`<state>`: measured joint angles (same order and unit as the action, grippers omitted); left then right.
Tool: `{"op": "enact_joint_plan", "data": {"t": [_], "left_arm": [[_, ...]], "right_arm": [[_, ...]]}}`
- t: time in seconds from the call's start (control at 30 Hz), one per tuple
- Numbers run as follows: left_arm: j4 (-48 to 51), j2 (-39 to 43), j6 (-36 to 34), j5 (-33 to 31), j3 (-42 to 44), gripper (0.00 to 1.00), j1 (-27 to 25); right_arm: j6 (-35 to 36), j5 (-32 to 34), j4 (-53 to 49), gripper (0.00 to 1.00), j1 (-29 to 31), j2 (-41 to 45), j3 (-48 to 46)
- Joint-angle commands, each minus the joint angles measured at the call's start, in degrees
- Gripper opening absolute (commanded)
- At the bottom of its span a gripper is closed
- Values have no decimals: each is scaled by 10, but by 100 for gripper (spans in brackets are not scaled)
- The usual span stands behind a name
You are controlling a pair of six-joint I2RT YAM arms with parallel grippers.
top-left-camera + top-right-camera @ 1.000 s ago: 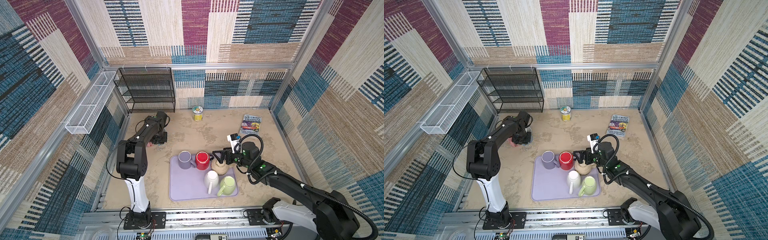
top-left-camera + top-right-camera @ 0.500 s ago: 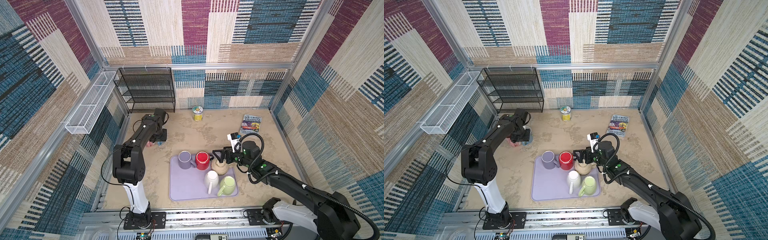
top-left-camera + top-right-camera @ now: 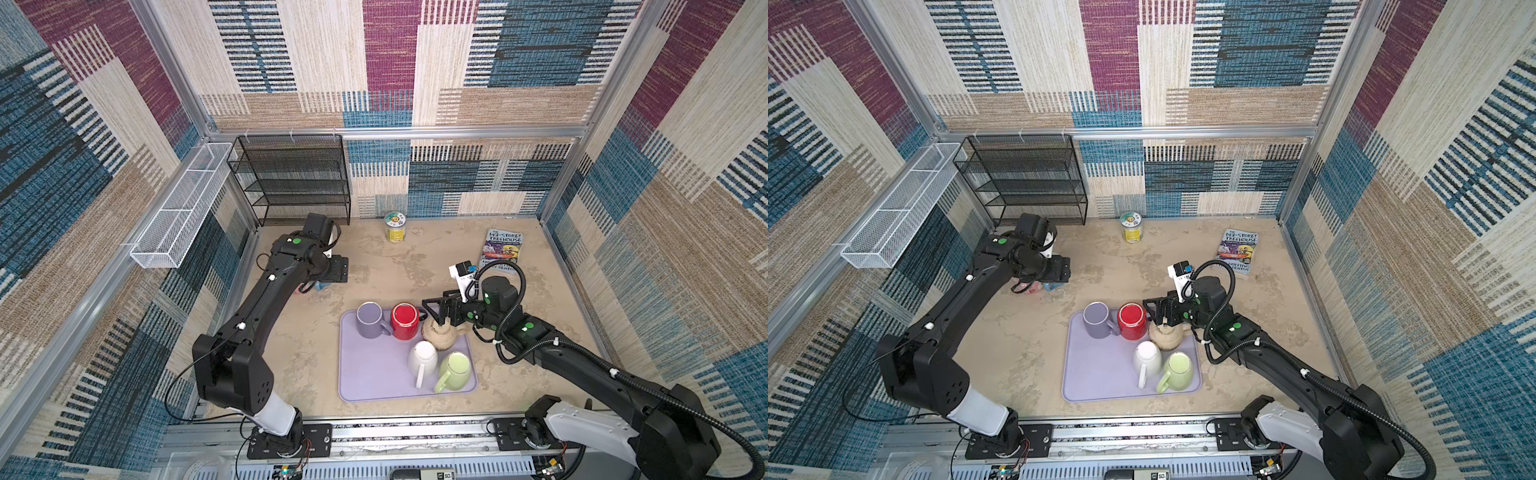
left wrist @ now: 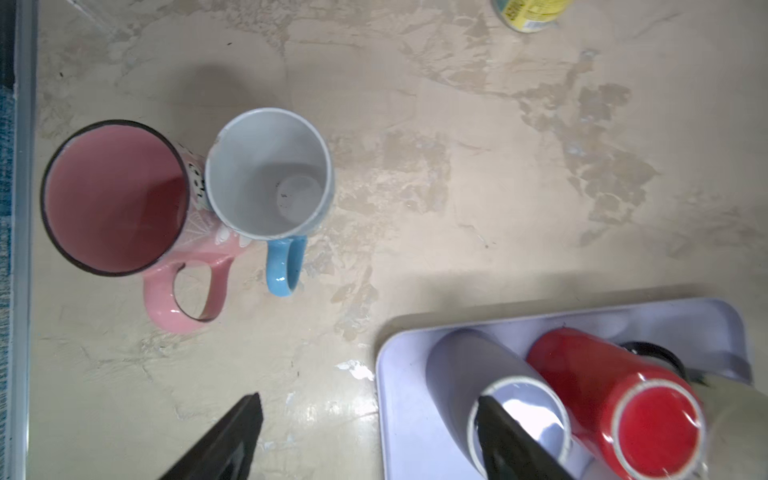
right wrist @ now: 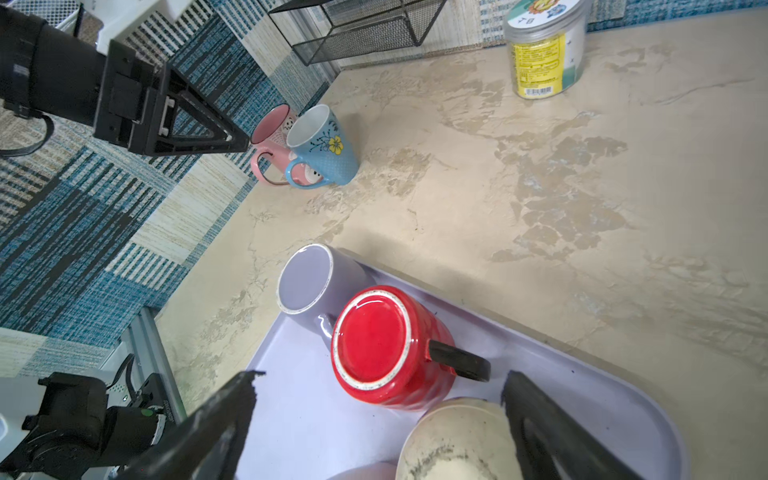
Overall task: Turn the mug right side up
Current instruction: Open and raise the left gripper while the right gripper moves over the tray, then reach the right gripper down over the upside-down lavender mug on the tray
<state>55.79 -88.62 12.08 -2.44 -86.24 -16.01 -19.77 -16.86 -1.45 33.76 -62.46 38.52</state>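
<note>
- In both top views the right gripper [image 3: 433,311] [image 3: 1154,312] hovers, jaws spread and holding nothing, just above the beige mug [image 3: 440,336] [image 3: 1167,335]. That mug stands base-up on the tray [image 3: 374,386] [image 3: 1096,388], pressed against the red mug [image 3: 405,321] [image 3: 1132,321].
- In the same views the left gripper [image 3: 336,270] [image 3: 1059,268] hangs over the blue mug [image 3: 322,286] [image 3: 1052,286].
- Left wrist view: the left fingers [image 4: 232,440] are wide apart and empty. The blue mug [image 4: 270,174] stands mouth-up on the table [image 4: 498,187], touching the pink mug [image 4: 114,197]. A low sweep away could topple either one.
- Right wrist view: the right fingers [image 5: 208,432] straddle the beige mug [image 5: 453,444]. The red mug's [image 5: 374,336] black handle sits close to one finger. Closing could catch that handle or shove the red mug into the lavender mug [image 5: 307,278]. The rounded body may also slip while being turned over.
</note>
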Motion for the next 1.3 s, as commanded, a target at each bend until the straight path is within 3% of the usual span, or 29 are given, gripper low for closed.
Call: {"op": "enact_joint_plan", "data": {"t": [0.0, 0.27, 0.63, 0.83, 1.0, 1.27], "left_arm": [[4, 37, -6, 20, 19, 88, -15], [-24, 160, 17, 59, 102, 89, -66], [-116, 381, 56, 99, 256, 88, -71], [-158, 457, 59, 108, 326, 87, -71], [-192, 513, 68, 79, 371, 86, -71], [-227, 570, 66, 74, 413, 86, -70]], "right_arm": [[16, 18, -36, 94, 22, 8, 18], [32, 79, -126, 90, 107, -42, 97], [73, 120, -219, 86, 184, -179, 222], [90, 132, -254, 79, 199, -260, 281], [97, 157, -276, 72, 207, -316, 321], [107, 174, -302, 66, 217, -383, 376]]}}
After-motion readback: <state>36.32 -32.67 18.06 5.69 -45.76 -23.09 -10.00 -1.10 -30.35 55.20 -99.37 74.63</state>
